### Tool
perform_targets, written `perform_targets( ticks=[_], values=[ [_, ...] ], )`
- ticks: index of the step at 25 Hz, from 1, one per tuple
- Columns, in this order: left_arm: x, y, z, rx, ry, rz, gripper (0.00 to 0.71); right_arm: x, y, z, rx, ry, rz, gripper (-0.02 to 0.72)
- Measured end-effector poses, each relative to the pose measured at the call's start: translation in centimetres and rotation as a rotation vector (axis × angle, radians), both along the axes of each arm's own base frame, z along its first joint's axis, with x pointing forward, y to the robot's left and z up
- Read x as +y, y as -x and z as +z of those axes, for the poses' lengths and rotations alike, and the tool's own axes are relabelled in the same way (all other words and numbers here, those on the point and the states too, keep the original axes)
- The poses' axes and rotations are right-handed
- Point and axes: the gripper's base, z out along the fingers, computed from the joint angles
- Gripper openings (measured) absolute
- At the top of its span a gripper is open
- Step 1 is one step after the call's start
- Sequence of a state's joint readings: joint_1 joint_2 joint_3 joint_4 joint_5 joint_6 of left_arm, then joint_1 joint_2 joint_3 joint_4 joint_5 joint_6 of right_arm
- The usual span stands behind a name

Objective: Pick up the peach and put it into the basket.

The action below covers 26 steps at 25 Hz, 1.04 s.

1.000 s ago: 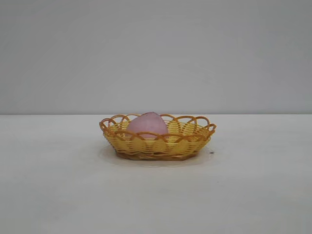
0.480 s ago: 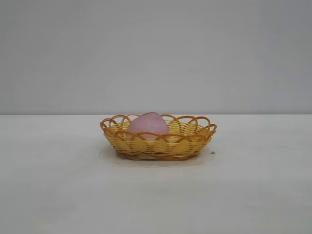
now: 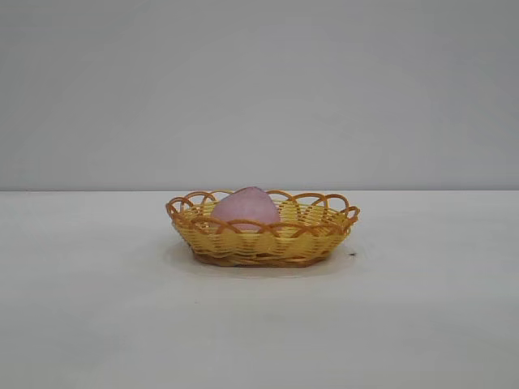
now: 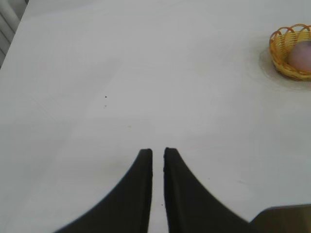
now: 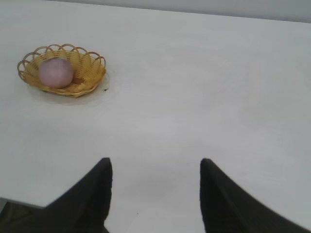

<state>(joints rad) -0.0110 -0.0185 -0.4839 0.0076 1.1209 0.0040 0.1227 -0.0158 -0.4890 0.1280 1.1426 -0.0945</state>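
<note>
The dusty pink peach [image 3: 246, 208] lies inside the yellow wicker basket [image 3: 316, 235], toward its left side, on the white table. Both also show in the right wrist view, the peach [image 5: 56, 73] in the basket [image 5: 90, 73], and at the edge of the left wrist view, the peach [image 4: 301, 54] in the basket [image 4: 279, 53]. My left gripper [image 4: 157, 153] is shut and empty, far from the basket over bare table. My right gripper [image 5: 155, 165] is open and empty, also far back from the basket. Neither arm shows in the exterior view.
The white table [image 3: 422, 324] spreads around the basket, with a plain grey wall behind. A small dark speck [image 3: 352, 254] lies by the basket's right side. The table's edge shows at the corner of the left wrist view [image 4: 12, 29].
</note>
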Motion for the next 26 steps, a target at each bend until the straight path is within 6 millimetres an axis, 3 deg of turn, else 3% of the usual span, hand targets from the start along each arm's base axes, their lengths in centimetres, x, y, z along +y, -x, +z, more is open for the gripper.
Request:
perform_targets(
  ticks=[26],
  values=[
    [-0.01,0.00,0.00,0.000,0.000,0.011,0.057,0.06,-0.05,0.00,0.000,0.000,-0.056,0.391]
  ],
)
